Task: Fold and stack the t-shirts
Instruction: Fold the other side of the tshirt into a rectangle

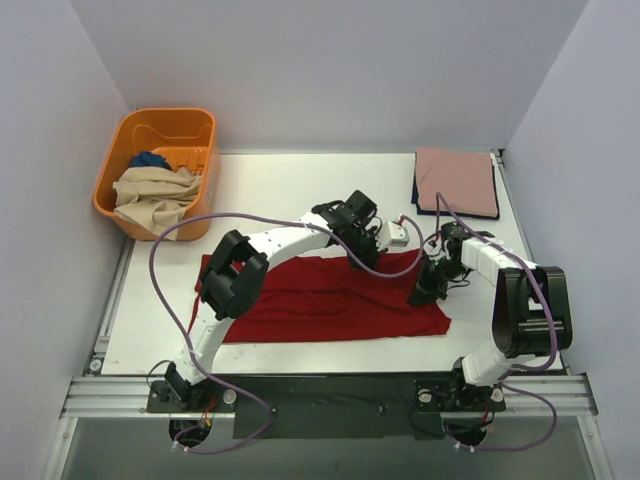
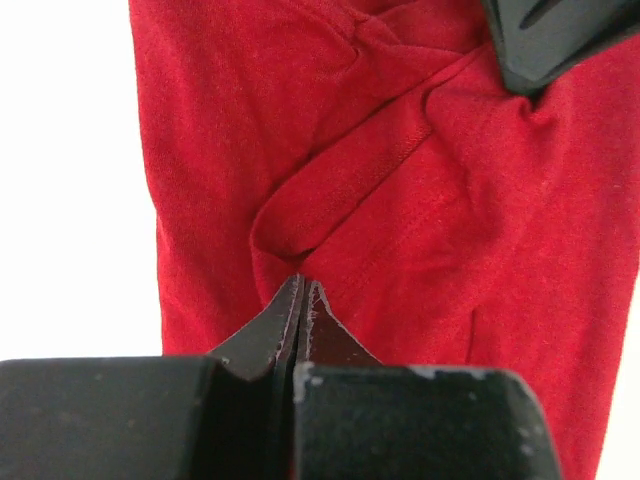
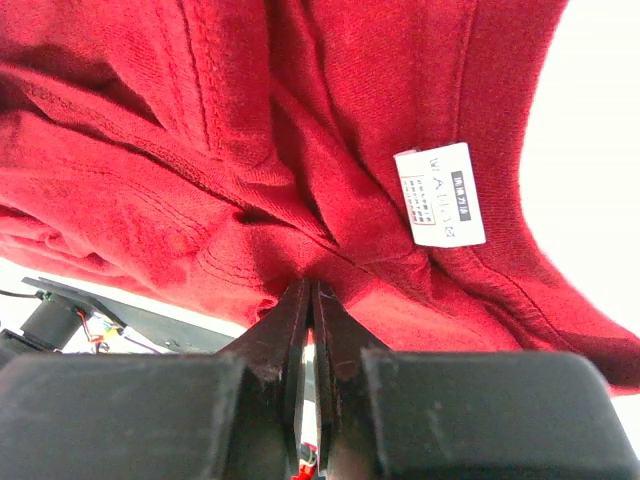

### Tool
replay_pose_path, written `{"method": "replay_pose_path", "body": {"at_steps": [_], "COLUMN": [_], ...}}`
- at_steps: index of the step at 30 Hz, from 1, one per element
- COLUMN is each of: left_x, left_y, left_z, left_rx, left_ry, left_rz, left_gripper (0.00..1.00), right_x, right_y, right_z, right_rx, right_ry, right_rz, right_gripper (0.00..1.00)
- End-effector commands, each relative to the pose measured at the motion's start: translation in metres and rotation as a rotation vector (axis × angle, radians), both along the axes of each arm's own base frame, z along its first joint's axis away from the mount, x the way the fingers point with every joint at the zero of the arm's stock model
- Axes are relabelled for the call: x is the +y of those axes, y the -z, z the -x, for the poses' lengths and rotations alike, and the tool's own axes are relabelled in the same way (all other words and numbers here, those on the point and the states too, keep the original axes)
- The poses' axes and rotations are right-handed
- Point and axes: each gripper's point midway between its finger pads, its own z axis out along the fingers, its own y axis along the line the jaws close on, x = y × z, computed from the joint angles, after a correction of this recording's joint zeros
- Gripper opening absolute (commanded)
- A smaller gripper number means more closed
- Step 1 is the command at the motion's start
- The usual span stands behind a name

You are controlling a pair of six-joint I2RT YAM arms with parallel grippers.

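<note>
The dark red t-shirt (image 1: 320, 300) lies spread across the middle of the white table (image 1: 270, 190). My left gripper (image 1: 362, 256) is at the shirt's far edge, and its jaws are shut on a fold of the red cloth (image 2: 340, 190). My right gripper (image 1: 424, 292) is at the shirt's right end, shut on bunched red cloth (image 3: 200, 200) near a white care label (image 3: 440, 195). A folded dusty pink shirt (image 1: 457, 180) lies on a navy one (image 1: 417, 190) at the far right. The beige shirt (image 1: 152, 194) and the blue shirt (image 1: 150, 159) are in the basket.
The orange plastic basket (image 1: 205, 135) stands at the far left corner. Purple cables (image 1: 200, 226) loop from both arms over the table. Grey walls close in the left, back and right sides. A black part of the right arm (image 2: 550, 35) shows in the left wrist view.
</note>
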Motion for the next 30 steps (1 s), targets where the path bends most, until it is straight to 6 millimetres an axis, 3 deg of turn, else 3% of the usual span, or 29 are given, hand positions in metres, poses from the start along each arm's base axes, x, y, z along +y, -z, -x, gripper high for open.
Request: {"method": "replay_pose_path", "body": {"at_steps": [1,5,8,18,20,23,25,30], "left_x": [0.006,0.018,0.034,0.066,0.071,0.071,0.072,0.081], "left_y": [-0.054,-0.064,-0.047,-0.048,-0.035,-0.023,-0.022,-0.020], "left_z": [0.000,0.027,0.048,0.072,0.077,0.073,0.074,0.089], "left_rx": [0.123,0.223,0.297,0.334,0.332,0.324,0.324,0.347], "left_ry": [-0.021,0.025,0.032,0.027,0.046,0.031,0.038,0.110], "left_rz": [0.108,0.103,0.061,0.056,0.037,0.013,0.008,-0.003], "left_gripper": [0.00,0.00,0.00,0.00,0.00,0.00,0.00,0.00], "right_x": [-0.002,0.000,0.004,0.004,0.005,0.007,0.006,0.001], "right_y": [-0.004,-0.003,-0.003,0.002,0.000,-0.008,-0.019,-0.050], "right_z": [0.009,0.012,0.015,0.034,0.033,0.036,0.038,0.031], "right_rx": [0.030,0.041,0.051,0.088,0.081,0.086,0.078,-0.021], "right_ry": [0.000,-0.015,-0.037,-0.063,-0.066,-0.077,-0.087,-0.076], "right_rz": [-0.011,-0.017,-0.028,-0.004,-0.005,-0.020,-0.022,0.008], "right_gripper": [0.00,0.00,0.00,0.00,0.11,0.37,0.45,0.47]}}
